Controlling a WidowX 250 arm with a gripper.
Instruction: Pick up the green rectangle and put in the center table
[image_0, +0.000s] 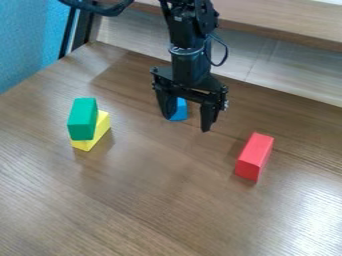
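green rectangular block (82, 118) sits atop the yellow block (91, 132); a low or off-centre grasp could drag or topple the lower one. the black two-finger gripper (187, 117) hangs with its claw apart, near the blue block (179, 110).

On the table (153, 210), at the view's left, the upper block (82, 119) rests on the lower block (99, 134). Farther back, between that stack and the right-hand block (254, 156), sits the rear block (180, 110).

Likely a lab, robot arm (189, 55) over wood-grain table (153, 200), plain coloured blocks (254, 156)
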